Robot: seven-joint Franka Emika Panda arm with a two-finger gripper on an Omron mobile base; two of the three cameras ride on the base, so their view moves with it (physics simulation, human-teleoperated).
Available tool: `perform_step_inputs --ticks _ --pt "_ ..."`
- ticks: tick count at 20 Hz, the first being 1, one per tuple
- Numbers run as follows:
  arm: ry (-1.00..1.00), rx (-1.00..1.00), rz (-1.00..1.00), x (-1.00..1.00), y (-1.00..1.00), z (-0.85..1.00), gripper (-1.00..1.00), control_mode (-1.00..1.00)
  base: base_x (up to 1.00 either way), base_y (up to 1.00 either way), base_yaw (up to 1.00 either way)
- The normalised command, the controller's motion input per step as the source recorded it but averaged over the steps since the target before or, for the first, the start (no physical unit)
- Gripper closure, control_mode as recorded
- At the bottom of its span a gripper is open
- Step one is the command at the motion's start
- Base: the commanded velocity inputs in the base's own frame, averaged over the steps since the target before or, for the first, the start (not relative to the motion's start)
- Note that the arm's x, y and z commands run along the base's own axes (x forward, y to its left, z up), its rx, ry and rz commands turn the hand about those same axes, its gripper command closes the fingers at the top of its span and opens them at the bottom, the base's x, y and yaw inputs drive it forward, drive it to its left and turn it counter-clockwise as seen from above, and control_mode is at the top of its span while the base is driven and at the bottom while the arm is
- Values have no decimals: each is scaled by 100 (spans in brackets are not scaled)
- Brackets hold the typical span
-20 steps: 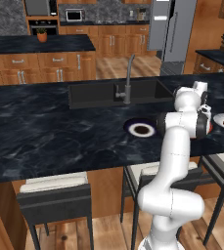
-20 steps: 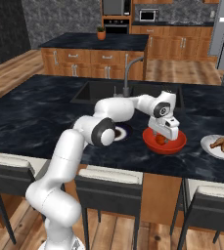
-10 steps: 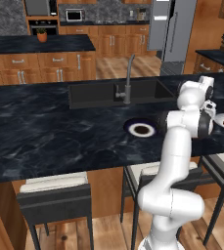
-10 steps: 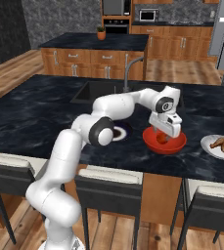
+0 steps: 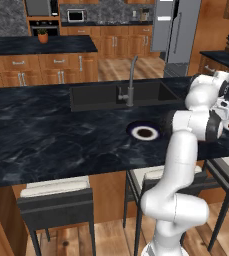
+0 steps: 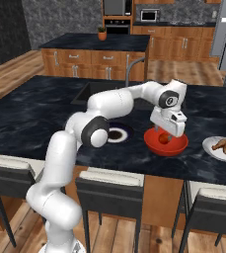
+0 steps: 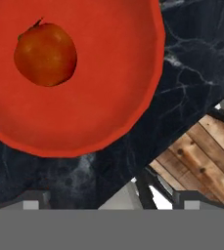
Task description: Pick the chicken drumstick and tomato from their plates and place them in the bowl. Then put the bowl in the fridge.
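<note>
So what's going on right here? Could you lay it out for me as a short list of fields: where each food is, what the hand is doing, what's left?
tomato: lying inside the red bowl, loose
bowl: on the dark island counter, near its front edge
chicken drumstick: on the pale plate, to the right of the bowl
navy-rimmed plate: on the counter, nothing on it
gripper: open, above the bowl, holding nothing
fridge: across the room, doors open
left to do: drumstick into bowl, bowl into fridge
</note>
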Motion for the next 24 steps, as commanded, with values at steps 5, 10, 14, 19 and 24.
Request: perform_step_inputs --ticks 5,10,14,19,24 --pt "-1 -1 1 -61 23 7 -100 -100 0 0 0" --pt "0 -3 8 -64 27 4 -100 -100 0 0 0" --pt "-4 -8 11 -38 5 23 -100 -100 0 0 0" --pt "0 -1 6 -26 -16 23 -100 -100 0 0 0" --pt "-5 0 5 -16 -21 3 -100 -100 0 0 0"
